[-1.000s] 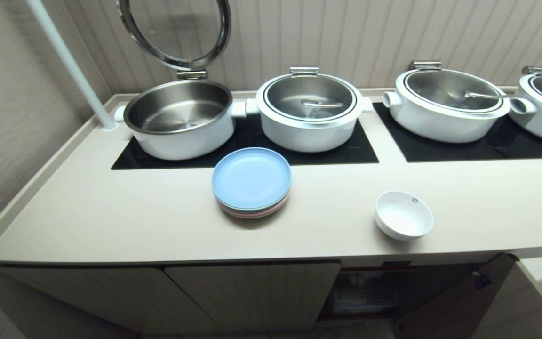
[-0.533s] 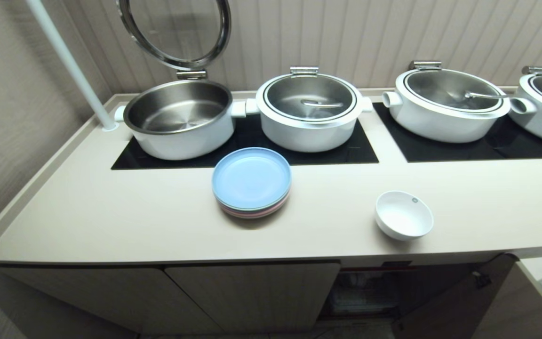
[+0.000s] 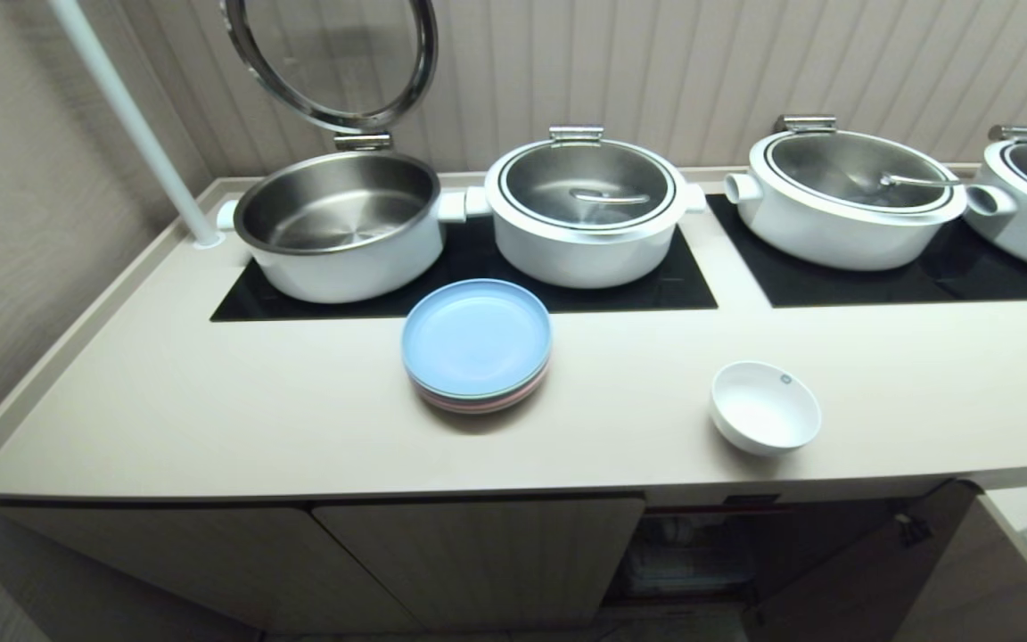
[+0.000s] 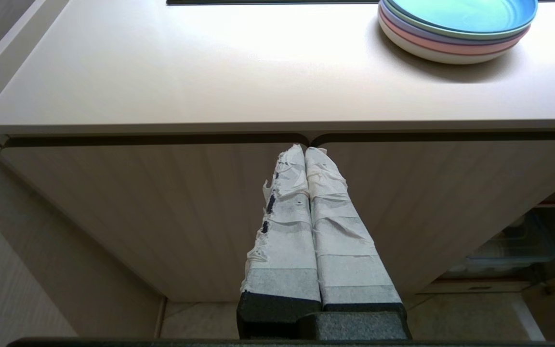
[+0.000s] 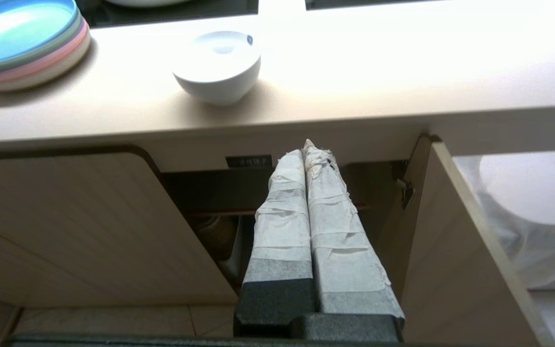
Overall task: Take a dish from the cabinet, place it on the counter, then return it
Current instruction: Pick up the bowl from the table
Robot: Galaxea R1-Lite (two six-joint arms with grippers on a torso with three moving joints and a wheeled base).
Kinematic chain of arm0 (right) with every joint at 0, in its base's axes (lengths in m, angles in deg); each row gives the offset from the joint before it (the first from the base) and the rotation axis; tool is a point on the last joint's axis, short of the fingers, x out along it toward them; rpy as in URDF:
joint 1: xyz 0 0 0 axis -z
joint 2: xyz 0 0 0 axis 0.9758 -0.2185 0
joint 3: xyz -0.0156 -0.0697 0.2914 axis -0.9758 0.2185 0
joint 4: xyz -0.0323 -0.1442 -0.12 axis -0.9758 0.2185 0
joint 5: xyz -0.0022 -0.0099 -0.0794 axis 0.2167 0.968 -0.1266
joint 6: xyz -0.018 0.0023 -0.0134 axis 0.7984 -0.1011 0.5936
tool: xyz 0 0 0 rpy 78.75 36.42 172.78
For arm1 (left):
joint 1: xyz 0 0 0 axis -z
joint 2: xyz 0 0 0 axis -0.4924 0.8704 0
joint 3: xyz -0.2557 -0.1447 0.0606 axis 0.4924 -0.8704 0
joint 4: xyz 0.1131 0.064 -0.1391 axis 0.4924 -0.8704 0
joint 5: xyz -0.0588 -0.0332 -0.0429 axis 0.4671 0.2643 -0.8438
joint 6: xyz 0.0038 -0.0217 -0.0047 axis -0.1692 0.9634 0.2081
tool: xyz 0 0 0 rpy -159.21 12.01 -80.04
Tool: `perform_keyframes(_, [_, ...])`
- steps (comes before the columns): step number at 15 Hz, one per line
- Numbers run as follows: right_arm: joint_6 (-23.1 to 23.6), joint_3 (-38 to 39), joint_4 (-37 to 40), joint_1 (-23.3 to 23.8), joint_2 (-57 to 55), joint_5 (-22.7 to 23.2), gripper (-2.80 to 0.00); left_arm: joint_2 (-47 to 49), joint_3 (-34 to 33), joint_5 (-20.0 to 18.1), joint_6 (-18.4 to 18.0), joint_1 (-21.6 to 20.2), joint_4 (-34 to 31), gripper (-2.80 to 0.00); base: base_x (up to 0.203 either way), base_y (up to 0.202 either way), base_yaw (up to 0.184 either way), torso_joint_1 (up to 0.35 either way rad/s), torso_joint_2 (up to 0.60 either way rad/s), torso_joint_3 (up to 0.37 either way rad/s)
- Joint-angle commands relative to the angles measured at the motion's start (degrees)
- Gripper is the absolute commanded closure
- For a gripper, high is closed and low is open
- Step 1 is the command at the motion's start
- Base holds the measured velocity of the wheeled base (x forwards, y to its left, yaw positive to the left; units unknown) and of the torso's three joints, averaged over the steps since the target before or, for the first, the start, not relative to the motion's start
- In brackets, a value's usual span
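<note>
The dish (image 3: 766, 407), a small white bowl with a grey dot near its rim, stands upright on the beige counter (image 3: 210, 419) close to the front edge; the right wrist view shows the dish (image 5: 217, 65) too. Below it the cabinet (image 3: 710, 557) stands with its right door (image 5: 455, 250) swung open, the dark shelf inside visible. My right gripper (image 5: 309, 147) is shut and empty, low in front of the open cabinet. My left gripper (image 4: 304, 149) is shut and empty in front of the closed cabinet doors (image 4: 162, 207). Neither arm appears in the head view.
A stack of blue and pink plates (image 3: 476, 343) sits left of the dish. Several white pots (image 3: 585, 209) stand on black cooktop panels (image 3: 692, 285) at the back; the leftmost pot (image 3: 340, 223) has its lid raised. A white pole (image 3: 135, 125) rises at the back left.
</note>
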Motion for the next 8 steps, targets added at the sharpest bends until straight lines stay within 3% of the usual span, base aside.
perform_keyframes(1, [0.05, -3.80, -0.27, -0.10, -4.08, 0.02, 0.00, 0.00, -0.01, -0.05, 0.02, 0.01, 0.01, 0.00, 0.000, 0.000, 0.000, 0.000, 0.00, 0.000])
perform_keyframes(8, [5.72, -21.35, -3.91, -0.10, -32.64, 0.04, 0.00, 0.00, -0.01, -0.01, 0.02, 0.01, 0.01, 0.00, 0.000, 0.000, 0.000, 0.000, 0.00, 0.000])
